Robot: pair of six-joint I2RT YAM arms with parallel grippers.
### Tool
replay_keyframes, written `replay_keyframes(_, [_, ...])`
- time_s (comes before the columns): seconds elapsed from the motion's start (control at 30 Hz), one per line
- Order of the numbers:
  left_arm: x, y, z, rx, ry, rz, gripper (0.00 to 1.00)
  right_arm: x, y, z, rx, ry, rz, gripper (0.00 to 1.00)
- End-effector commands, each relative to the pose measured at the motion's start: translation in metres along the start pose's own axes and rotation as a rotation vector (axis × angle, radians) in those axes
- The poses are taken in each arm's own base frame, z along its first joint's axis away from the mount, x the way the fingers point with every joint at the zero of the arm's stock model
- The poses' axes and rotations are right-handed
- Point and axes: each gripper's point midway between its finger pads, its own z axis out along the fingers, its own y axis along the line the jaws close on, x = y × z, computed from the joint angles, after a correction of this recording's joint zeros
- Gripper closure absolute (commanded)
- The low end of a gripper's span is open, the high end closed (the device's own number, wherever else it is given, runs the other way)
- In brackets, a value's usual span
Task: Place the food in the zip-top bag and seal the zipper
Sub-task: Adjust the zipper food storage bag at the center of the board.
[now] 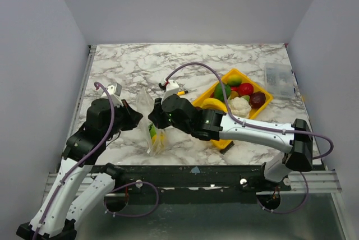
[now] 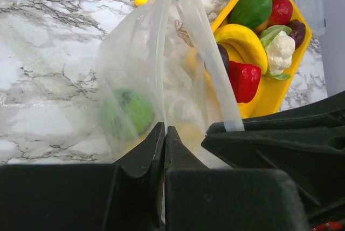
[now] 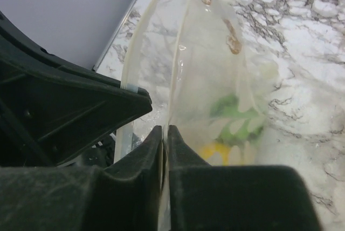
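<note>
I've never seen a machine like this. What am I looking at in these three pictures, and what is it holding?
The machine is two robot arms, a left arm and a right arm, bolted at the near edge of a marble table. The wide picture comes from a fixed camera above and behind them. The other two come from a small camera on each wrist, so you see that arm's own black fingers up close. The left pincer and the right pincer are both shut on the edge of a clear zip-top bag, holding it up between them. A green piece and a yellow piece sit inside. More toy food, including a banana and a cauliflower, waits in the yellow tray.
</note>
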Motion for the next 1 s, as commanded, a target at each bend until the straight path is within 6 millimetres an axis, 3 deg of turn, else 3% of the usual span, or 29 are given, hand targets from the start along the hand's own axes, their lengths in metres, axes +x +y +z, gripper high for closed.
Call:
replay_keyframes(0.0, [-0.008,0.004,0.000,-0.025,-0.040,0.009,1.00,0.006,0.001,0.005,-0.014,0.021,0.006,0.82])
replay_keyframes(0.2, [-0.006,0.002,0.003,-0.011,-0.027,0.008,1.00,-0.021,-0.004,-0.022,0.012,-0.030,-0.001,0.60])
replay_keyframes(0.33, [-0.006,0.000,0.005,-0.001,-0.020,0.007,1.00,-0.043,-0.020,-0.048,0.071,-0.097,-0.002,0.44])
replay_keyframes(0.47, [-0.012,-0.003,0.005,0.002,-0.029,0.018,1.00,-0.057,-0.055,-0.072,0.160,-0.161,0.015,0.37])
replay_keyframes(0.6, [-0.019,-0.007,0.003,0.003,-0.041,0.040,1.00,-0.061,-0.109,-0.089,0.249,-0.188,0.068,0.35])
replay_keyframes(0.8, [-0.033,-0.012,-0.001,0.003,-0.063,0.075,1.00,-0.032,-0.194,-0.088,0.406,-0.131,0.126,0.34])
replay_keyframes(0.9, [-0.033,-0.013,0.000,0.006,-0.058,0.077,1.00,-0.013,-0.224,-0.080,0.468,-0.079,0.136,0.34])
replay_keyframes(0.97, [-0.028,-0.014,0.006,0.019,-0.039,0.072,1.00,0.001,-0.233,-0.070,0.483,-0.032,0.116,0.31])
